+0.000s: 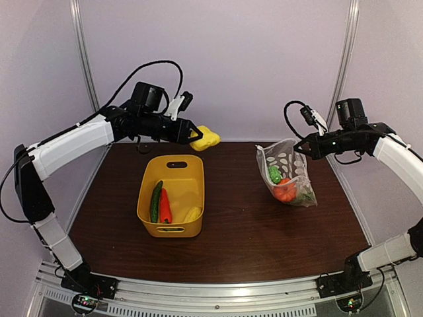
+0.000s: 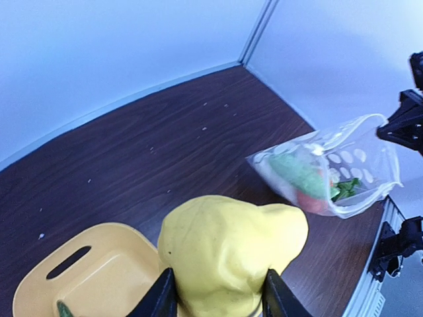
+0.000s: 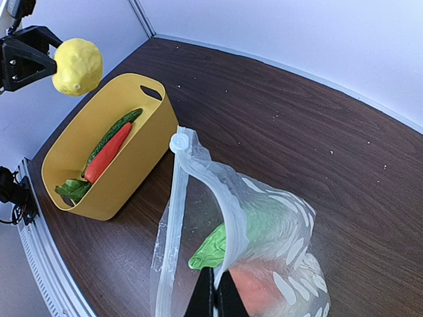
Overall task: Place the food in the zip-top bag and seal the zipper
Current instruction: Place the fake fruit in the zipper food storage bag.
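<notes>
My left gripper (image 1: 195,135) is shut on a yellow toy vegetable (image 1: 206,138), held in the air behind the yellow tub; it fills the lower middle of the left wrist view (image 2: 231,247). My right gripper (image 1: 299,147) is shut on the mouth edge of the polka-dot zip-top bag (image 1: 288,173), holding it upright and open on the table. The zipper strip (image 3: 173,218) curves from my right fingers (image 3: 215,298). Inside the bag lie a green piece (image 3: 215,246) and an orange-red piece (image 1: 285,190). A green cucumber (image 1: 156,201), a red-orange carrot (image 1: 165,207) and a yellow piece (image 1: 192,214) lie in the tub.
The yellow tub (image 1: 173,165) stands left of centre on the dark wooden table. White walls and metal posts close in the back and sides. A metal rail (image 1: 211,294) runs along the near edge.
</notes>
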Action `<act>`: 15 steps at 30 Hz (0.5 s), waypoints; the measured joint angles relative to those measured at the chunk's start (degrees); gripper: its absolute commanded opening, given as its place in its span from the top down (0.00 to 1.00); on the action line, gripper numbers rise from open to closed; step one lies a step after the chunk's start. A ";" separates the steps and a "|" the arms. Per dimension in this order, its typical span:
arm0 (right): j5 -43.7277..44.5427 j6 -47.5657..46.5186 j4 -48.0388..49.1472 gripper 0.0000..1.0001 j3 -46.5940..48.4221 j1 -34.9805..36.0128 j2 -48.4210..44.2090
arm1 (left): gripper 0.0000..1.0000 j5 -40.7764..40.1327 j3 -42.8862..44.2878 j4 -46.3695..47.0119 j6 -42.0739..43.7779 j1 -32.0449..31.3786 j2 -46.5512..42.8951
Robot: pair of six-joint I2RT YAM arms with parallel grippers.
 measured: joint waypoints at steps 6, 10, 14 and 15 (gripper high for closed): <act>-0.02 0.02 -0.13 1.00 0.02 0.00 0.83 | 0.65 2.75 2.36 7.13 -0.37 -4.98 0.48; -0.15 0.04 -0.55 1.00 0.24 0.00 1.22 | 0.66 3.21 6.56 9.42 -0.42 -8.35 2.80; -0.39 0.04 -1.57 1.00 1.22 0.00 2.03 | 0.67 2.99 10.78 10.99 -0.22 -11.26 6.19; -0.50 0.07 -1.73 1.00 1.68 0.02 2.43 | 0.68 2.80 11.47 11.28 -0.13 -11.85 7.04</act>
